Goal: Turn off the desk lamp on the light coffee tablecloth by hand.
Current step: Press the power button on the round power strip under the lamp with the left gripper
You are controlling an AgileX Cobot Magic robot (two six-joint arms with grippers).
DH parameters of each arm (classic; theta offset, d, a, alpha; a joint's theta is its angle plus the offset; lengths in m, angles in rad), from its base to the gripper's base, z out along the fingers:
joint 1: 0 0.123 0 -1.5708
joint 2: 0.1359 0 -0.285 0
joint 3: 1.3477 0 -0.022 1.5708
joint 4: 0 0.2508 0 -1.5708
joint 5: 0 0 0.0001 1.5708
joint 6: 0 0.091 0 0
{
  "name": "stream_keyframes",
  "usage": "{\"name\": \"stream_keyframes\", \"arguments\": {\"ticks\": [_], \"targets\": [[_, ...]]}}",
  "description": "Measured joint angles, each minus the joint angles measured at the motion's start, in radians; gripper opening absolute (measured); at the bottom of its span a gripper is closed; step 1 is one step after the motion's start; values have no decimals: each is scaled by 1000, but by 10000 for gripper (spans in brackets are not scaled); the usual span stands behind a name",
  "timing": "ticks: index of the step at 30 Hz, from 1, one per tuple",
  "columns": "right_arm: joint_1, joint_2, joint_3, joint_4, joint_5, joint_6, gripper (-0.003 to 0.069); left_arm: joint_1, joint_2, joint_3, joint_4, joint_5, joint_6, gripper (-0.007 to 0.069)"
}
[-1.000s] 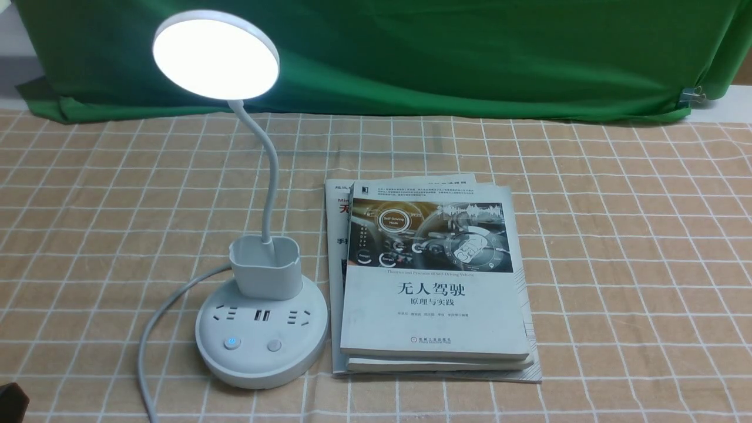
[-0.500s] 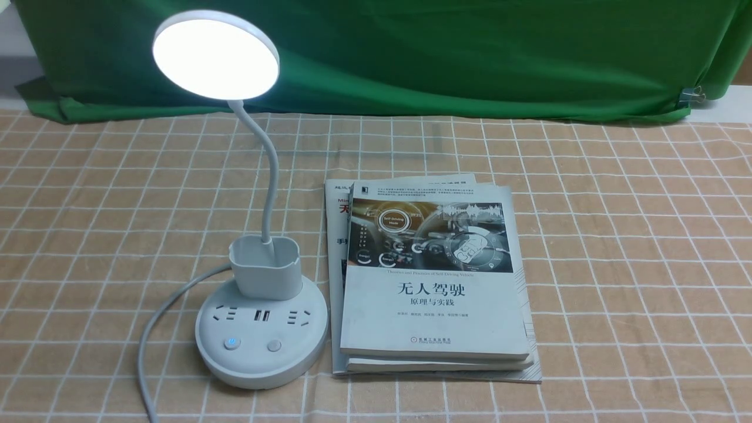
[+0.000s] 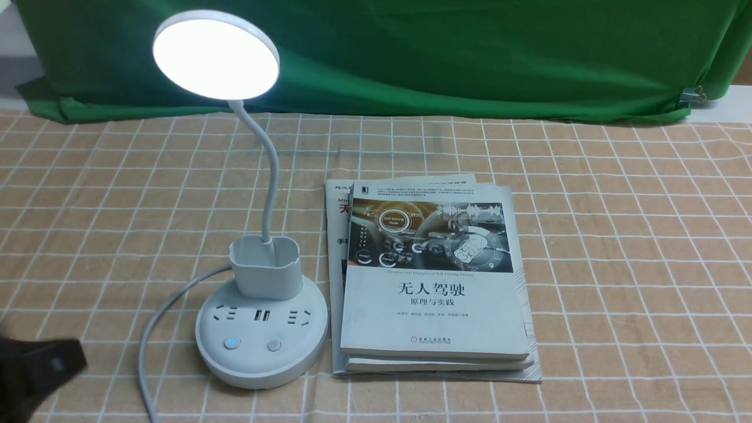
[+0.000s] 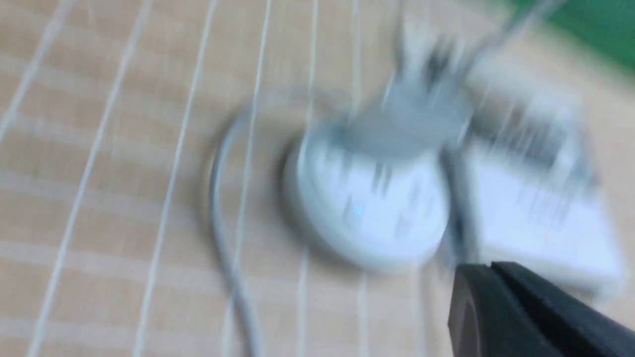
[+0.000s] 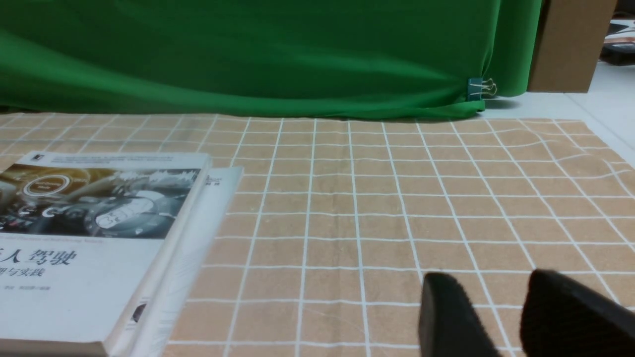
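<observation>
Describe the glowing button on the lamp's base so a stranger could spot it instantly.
On the light coffee tablecloth, left of the stacked books, stands the lit desk lamp. Its round base carries two round buttons along the near edge. Take the left button: it shows a small blue light, while the right button is plain grey.

Desk lamp point(image 3: 261, 329) lit, upright on tan tablecloth point(image 3: 587, 235) — left end effector point(image 3: 47, 364) nearby
</observation>
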Motion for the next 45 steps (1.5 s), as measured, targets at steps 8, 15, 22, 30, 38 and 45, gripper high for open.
{"name": "stream_keyframes", "arguments": {"ticks": [8, 15, 22, 30, 38, 45], "targets": [[0, 0, 0, 0, 0, 0, 242, -129, 363, -122, 135, 35, 34, -3], [0, 0, 0, 0, 0, 0, 242, -422, 597, -221, 244, 25, -115, -3], [0, 0, 0, 0, 0, 0, 242, -605, 770, -389, 291, 68, -179, -3], [0, 0, 0, 0, 0, 0, 242, -617, 915, -500, 335, 80, -182, -3], [0, 0, 0, 0, 0, 0, 242, -617, 1014, -500, 367, 52, -159, -3], [0, 0, 0, 0, 0, 0, 242, -580, 1064, -500, 361, 16, -155, -3]]}}
